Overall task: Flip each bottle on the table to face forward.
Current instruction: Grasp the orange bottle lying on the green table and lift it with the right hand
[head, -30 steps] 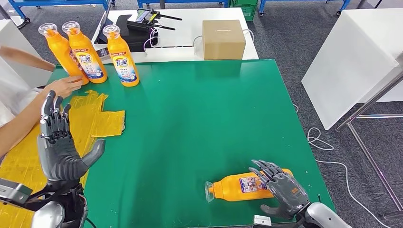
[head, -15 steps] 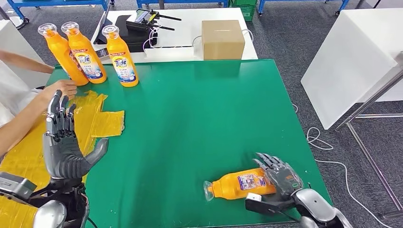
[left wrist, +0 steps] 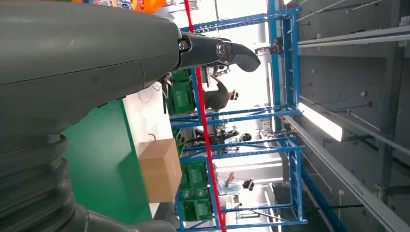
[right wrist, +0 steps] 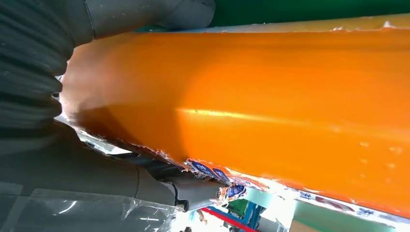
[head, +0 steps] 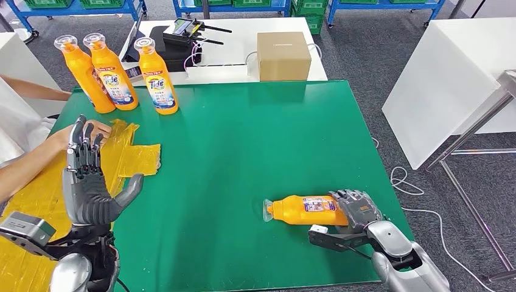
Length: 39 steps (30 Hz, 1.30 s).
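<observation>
Fingers of the right hand (head: pixel 358 207) are curled over the base end of the lying bottle (head: pixel 304 210), gripping it against the green table (head: pixel 243 158). That bottle lies on its side near the table's near right corner, its clear cap pointing toward the left edge and its small printed label facing up. In the right wrist view the orange bottle (right wrist: pixel 270 92) sits tight against the hand (right wrist: pixel 58 96), with the thick grey thumb on one side of the bottle and a darker finger (right wrist: pixel 193 186) pressed along the torn edge of its label on the other.

Raised above the table's near left corner, the left hand (head: pixel 91 182) stands upright with its fingers (head: pixel 85 143) straight and spread apart and the thumb angled out to the side; it holds nothing and touches nothing.

Three upright bottles (head: pixel 112 73) stand close together at the far left corner; two of them show their blue and white labels, while the leftmost one shows plain orange. Yellow plastic sheet (head: pixel 131 155) lies along the left edge, and a person's hand (head: pixel 91 129) rests on it just behind the raised left hand. Beyond the far edge, a white table (head: pixel 237 36) carries a cardboard box (head: pixel 283 55) and a black controller (head: pixel 182 27).
</observation>
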Tool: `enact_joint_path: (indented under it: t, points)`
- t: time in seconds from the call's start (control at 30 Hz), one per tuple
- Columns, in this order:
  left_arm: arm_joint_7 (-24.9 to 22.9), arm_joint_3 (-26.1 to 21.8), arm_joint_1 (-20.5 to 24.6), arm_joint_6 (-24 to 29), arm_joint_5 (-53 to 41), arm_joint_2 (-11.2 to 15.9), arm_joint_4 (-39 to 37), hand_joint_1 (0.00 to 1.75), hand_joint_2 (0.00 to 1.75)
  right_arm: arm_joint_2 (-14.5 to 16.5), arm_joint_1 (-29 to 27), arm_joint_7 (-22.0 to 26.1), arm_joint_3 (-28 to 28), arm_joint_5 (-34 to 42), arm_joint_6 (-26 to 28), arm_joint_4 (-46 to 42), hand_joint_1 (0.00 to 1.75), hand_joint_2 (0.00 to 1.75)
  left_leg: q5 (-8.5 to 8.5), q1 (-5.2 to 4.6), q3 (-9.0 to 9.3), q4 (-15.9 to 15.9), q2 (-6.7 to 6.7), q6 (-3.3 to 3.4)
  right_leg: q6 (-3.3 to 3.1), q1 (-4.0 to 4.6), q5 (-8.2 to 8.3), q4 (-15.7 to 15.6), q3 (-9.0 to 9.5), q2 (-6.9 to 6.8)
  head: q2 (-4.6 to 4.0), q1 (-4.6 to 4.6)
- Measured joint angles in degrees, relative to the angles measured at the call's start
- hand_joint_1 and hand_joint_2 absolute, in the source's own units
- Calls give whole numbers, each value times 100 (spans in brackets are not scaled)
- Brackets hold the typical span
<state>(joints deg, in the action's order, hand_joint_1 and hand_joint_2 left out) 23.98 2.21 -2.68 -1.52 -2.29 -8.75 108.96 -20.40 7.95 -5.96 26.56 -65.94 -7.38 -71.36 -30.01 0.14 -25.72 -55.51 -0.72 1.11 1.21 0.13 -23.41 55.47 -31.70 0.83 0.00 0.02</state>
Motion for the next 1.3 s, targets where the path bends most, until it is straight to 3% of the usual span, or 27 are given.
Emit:
enact_joint_path:
  t: [0.27,0.63,0.8,1.03,1.3]
  points:
    - [-35,1,-36,-11,-20,-6,-1,0,175,133,-63,84,-113,162,550,25,175,175,0,3,-2,0,0,0,0,0,1,1,0,1,0,0]
    - [-566,261,-347,-306,-535,43,2,0,175,1316,-684,678,-1347,1409,1874,-1107,175,175,10,10,-85,-1,22,-7,-2,3,1,13,-78,-10,0,-2]
    - [-597,420,-395,-326,-606,76,2,0,175,1626,-782,740,-1709,1504,1965,-1516,175,175,9,9,-102,-1,22,-6,-2,1,0,13,-93,-10,0,-1]
    - [-598,452,-407,-326,-610,105,2,0,175,1778,-851,763,-1873,1534,1971,-1686,175,175,8,3,-107,-1,22,-5,-2,-3,0,11,-98,-10,0,-2]
    - [-680,651,-412,-372,-608,130,-15,0,175,2073,-912,1268,-2233,2255,2491,-1967,175,175,8,4,-115,-1,22,-5,-2,-3,0,12,-110,-10,0,-2]
